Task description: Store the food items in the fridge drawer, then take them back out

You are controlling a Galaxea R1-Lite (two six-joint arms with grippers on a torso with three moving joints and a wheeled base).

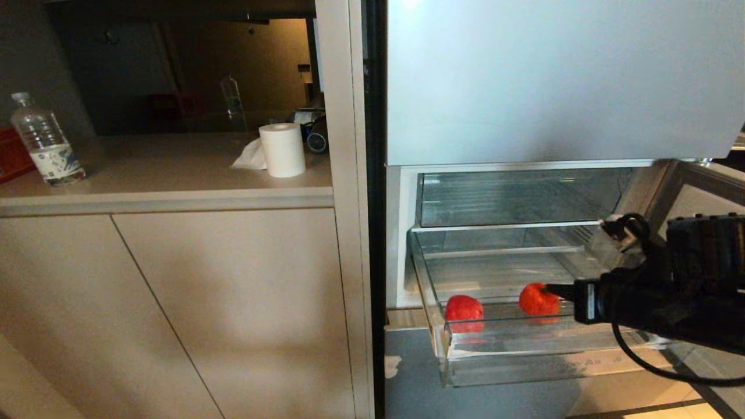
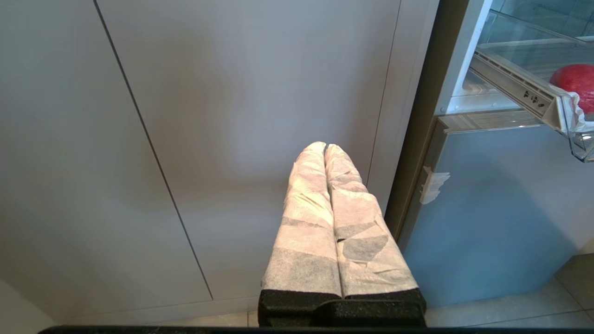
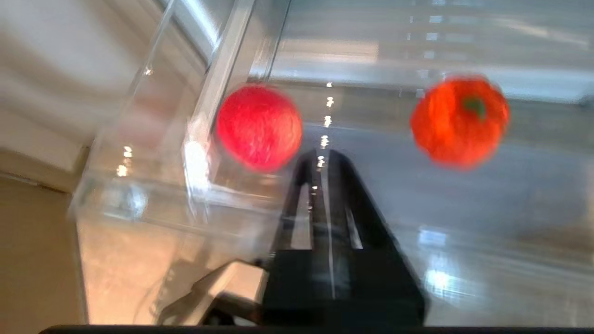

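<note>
Clear plastic fridge drawer (image 1: 524,349) stands pulled out lower right, two red food items (image 1: 464,309) on its floor. My right gripper (image 1: 547,287), fingers pressed together, empty, sits by the right-hand one. Beige cabinets (image 1: 174,302) left; counter (image 1: 174,169) beyond carries bottle (image 1: 46,142) and paper roll (image 1: 283,149).

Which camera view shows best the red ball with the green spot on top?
The right wrist view: the red ball shows whole, green spot visible, though blurred. In the head view the right gripper covers its edge. The left wrist view does not show it.
</note>
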